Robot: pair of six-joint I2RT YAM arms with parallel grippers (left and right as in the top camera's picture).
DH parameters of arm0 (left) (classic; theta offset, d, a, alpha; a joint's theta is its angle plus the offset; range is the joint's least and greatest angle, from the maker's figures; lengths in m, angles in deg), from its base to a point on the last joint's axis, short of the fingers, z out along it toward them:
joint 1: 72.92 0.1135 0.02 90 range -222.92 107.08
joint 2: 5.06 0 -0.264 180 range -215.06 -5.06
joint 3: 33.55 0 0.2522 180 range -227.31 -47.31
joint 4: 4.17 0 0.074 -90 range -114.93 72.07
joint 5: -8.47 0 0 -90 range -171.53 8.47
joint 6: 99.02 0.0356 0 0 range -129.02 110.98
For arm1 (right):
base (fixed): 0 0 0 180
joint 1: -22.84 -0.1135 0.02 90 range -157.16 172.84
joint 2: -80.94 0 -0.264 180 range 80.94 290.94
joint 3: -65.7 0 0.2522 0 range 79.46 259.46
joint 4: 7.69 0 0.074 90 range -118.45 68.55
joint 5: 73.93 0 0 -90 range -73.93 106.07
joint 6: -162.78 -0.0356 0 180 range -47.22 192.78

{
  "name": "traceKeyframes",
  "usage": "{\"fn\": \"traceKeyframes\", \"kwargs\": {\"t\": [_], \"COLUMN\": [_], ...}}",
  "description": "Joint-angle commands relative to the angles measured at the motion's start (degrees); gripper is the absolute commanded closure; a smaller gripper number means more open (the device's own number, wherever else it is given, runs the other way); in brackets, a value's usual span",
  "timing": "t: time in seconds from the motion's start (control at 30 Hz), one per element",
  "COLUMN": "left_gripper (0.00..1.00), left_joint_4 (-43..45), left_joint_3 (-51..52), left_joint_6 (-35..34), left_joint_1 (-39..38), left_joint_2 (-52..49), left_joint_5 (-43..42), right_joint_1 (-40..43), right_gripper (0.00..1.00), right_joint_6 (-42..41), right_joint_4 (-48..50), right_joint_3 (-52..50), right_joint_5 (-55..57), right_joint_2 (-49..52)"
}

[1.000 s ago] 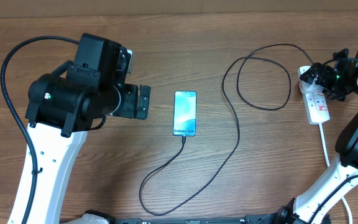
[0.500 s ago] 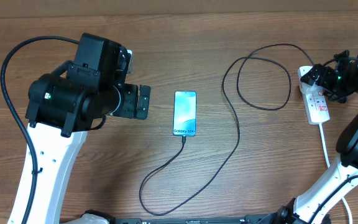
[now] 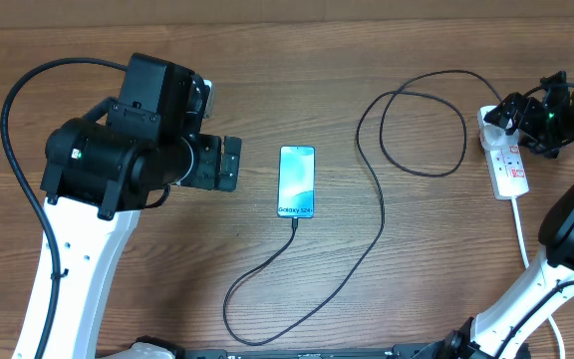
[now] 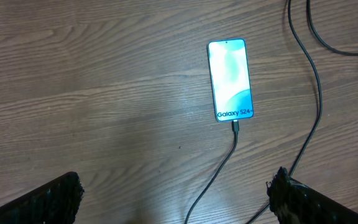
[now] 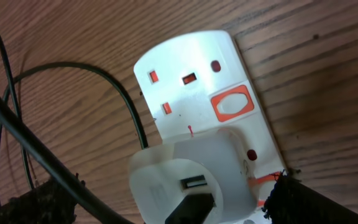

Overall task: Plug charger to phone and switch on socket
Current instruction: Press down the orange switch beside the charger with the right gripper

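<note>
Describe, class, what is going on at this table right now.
A charging job is under way. The slim smartphone with the lit blue screen lies flat, and the thin black cable appears plugged into its bottom edge. The cable's far end meets a white adapter seated in the white power strip. The right gripper hovers open over that strip, holding nothing; whether its red-outlined switch is on cannot be told. The left gripper, open and empty, sits left of the phone.

You see the lit phone (image 3: 296, 181) face-up on the tabletop (image 3: 417, 284), black charger (image 3: 380, 214) plugged into its bottom edge, looping right to the white socket (image 3: 506, 160).
</note>
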Motion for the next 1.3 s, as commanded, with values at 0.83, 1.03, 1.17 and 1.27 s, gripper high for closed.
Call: {"fn": "traceKeyframes", "kwargs": {"t": [0.83, 1.03, 1.17, 1.27], "left_gripper": [0.01, 0.01, 0.01, 0.01], "left_joint_4": [0.1, 0.1, 0.1, 0.1], "left_joint_3": [-0.6, -0.6, -0.6, -0.6], "left_joint_6": [1.1, 1.1, 1.1, 1.1], "left_joint_1": [-0.4, -0.4, -0.4, -0.4], "left_joint_2": [-0.3, -0.3, -0.3, -0.3], "left_joint_5": [0.6, 0.6, 0.6, 0.6], "right_joint_1": [-2.3, -1.7, -0.6, 0.2], "right_gripper": [0.0, 0.0, 0.0, 0.0], "right_joint_6": [-0.3, -0.3, -0.3, -0.3], "right_joint_4": [3.0, 2.1, 1.8, 1.5], "right_joint_3": [-5.1, -2.9, -2.1, -1.5], "right_joint_5": [-0.5, -0.5, -0.5, -0.5], "right_joint_2": [0.1, 0.1, 0.1, 0.1]}}
